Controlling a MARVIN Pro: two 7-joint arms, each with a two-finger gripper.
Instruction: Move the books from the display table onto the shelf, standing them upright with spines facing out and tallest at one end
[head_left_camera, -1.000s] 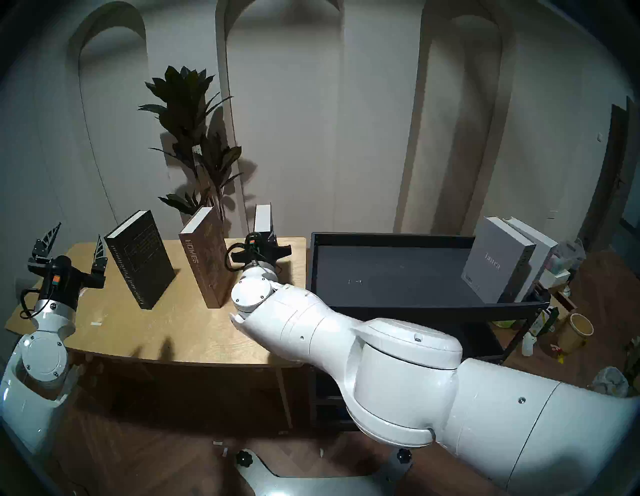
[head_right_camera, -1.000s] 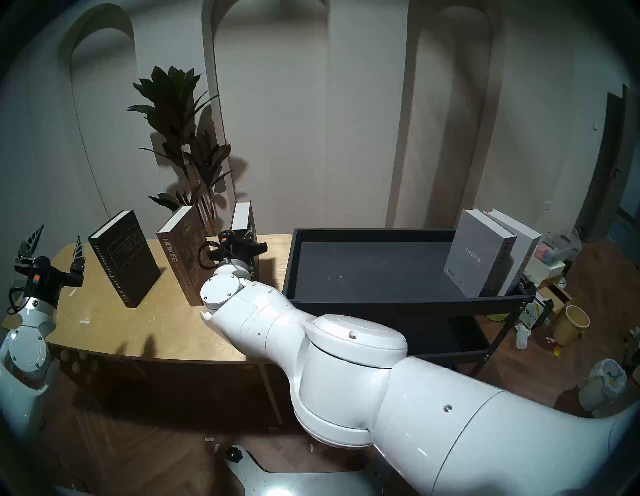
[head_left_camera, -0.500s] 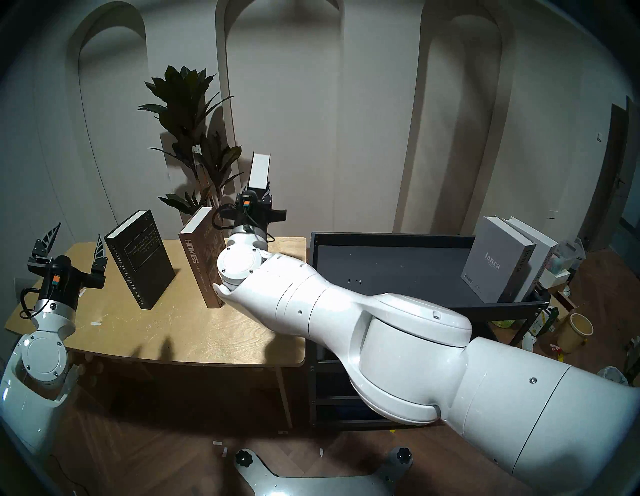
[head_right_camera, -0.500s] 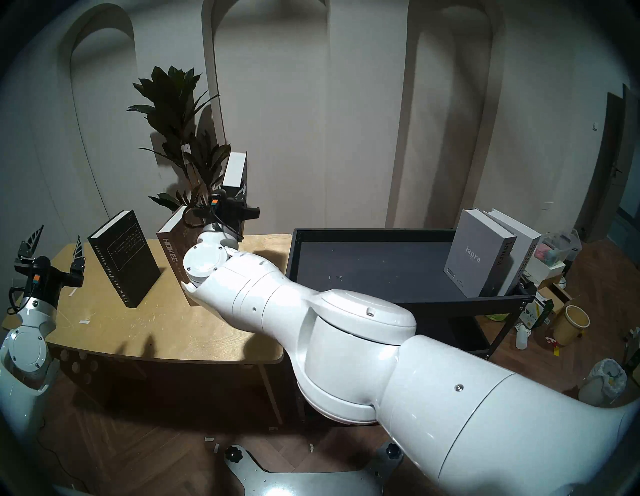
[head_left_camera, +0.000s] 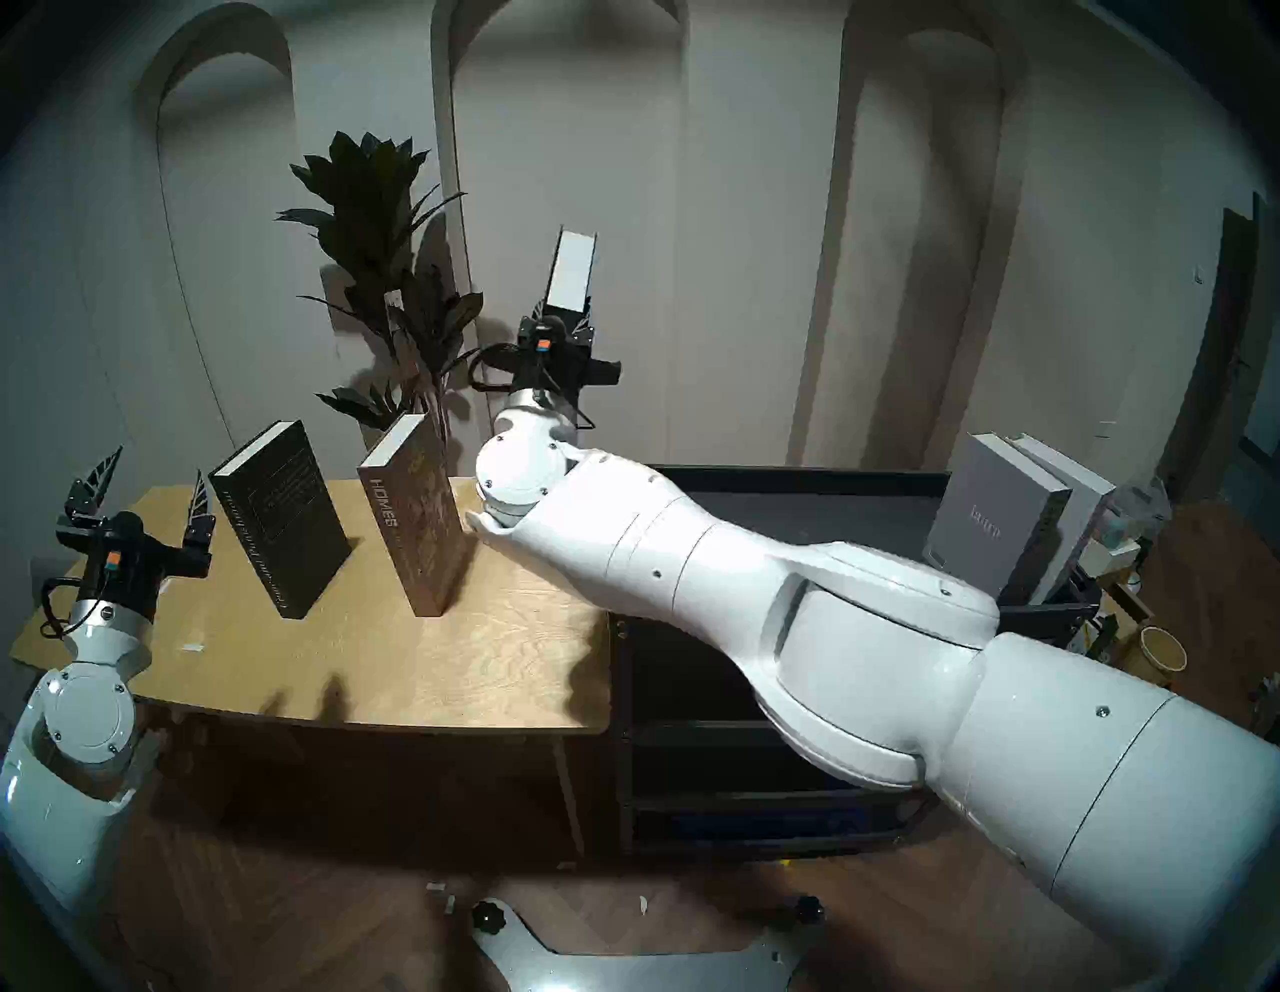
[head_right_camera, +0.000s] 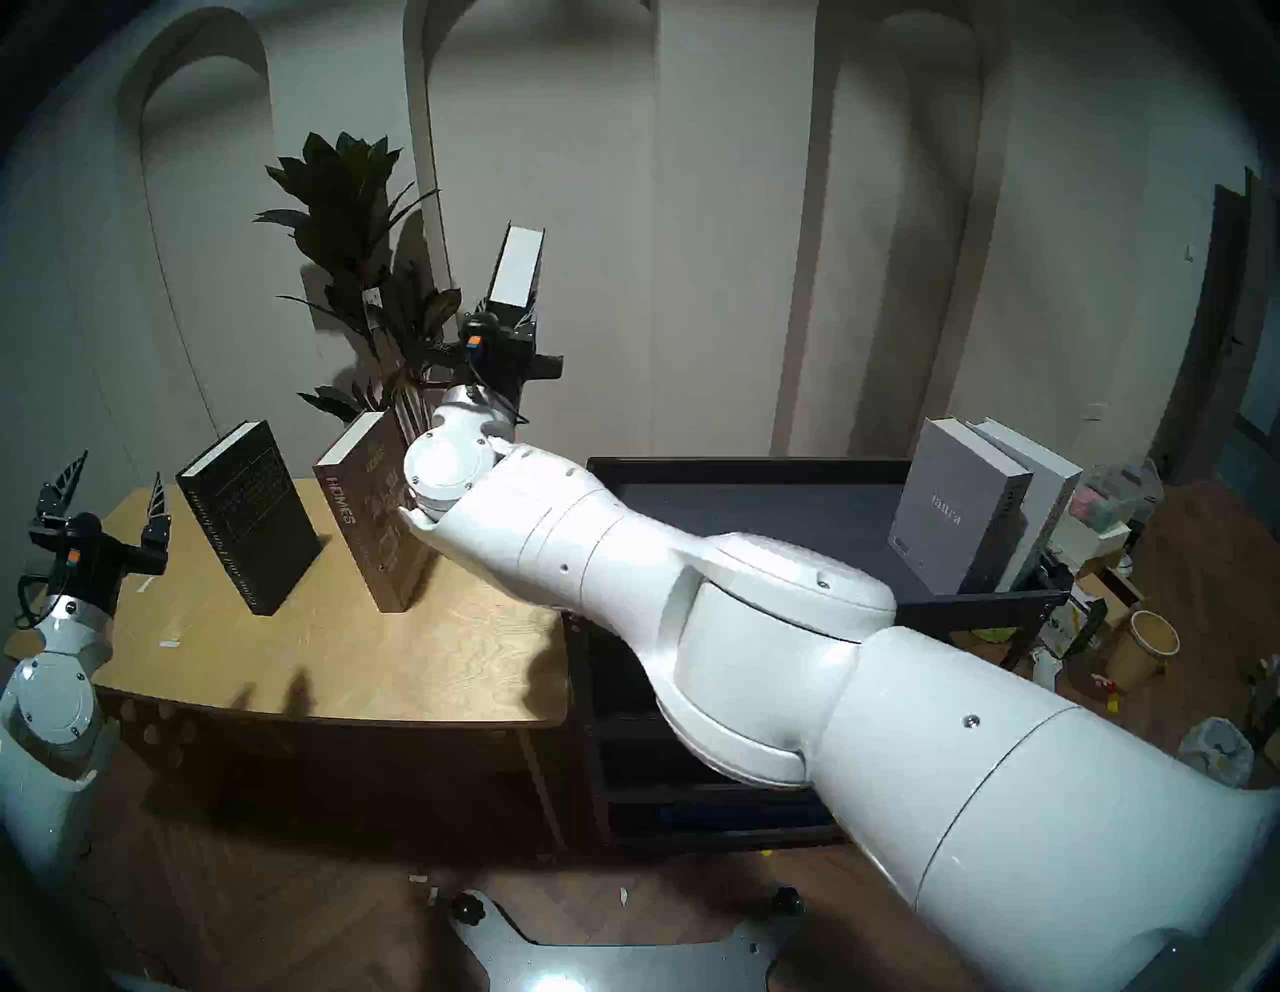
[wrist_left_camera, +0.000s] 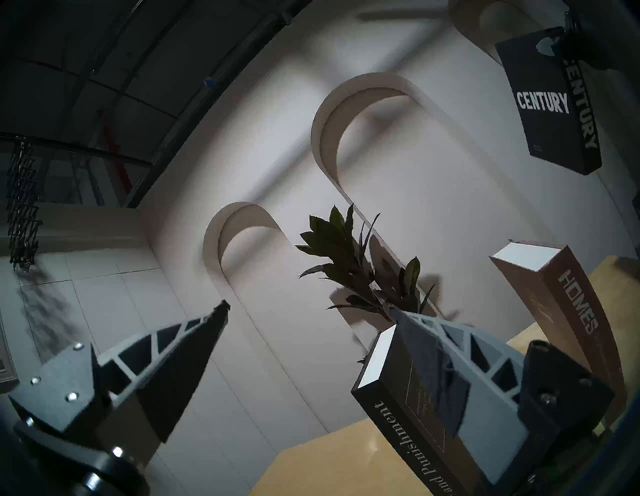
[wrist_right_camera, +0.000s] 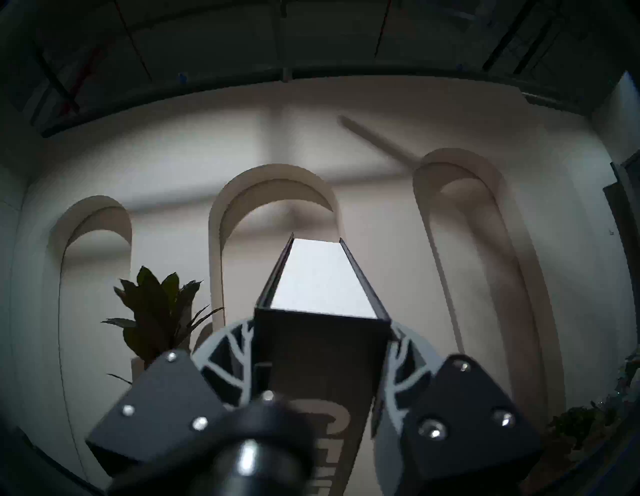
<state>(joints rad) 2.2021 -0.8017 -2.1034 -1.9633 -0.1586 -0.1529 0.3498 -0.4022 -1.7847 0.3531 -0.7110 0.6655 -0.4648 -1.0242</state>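
Observation:
My right gripper (head_left_camera: 558, 324) is shut on the thick black "CENTURY" book (head_left_camera: 572, 269), holding it upright in the air above the display table's (head_left_camera: 450, 658) far right corner. The wrist view shows both fingers (wrist_right_camera: 398, 350) clamped on its covers. The black "Crime and Punishment" (head_left_camera: 280, 519) and the brown "HOMES" (head_left_camera: 415, 519) stand on the table. On the black shelf (head_left_camera: 796, 474), at its right end, the pale grey "ianra" (head_left_camera: 983, 519) leans on a white book (head_left_camera: 1080, 499). My left gripper (head_left_camera: 156, 471) is open and empty at the table's left end.
A tall potted plant (head_left_camera: 388, 242) stands behind the table, close to the left of the lifted book. My right forearm (head_left_camera: 692, 561) stretches across the shelf's left half. A paper cup (head_left_camera: 1160, 648) and bags lie on the floor right of the shelf.
My right gripper has lifted the "CENTURY" book off the table, well upward and then a little to the right. The left arm has not moved.

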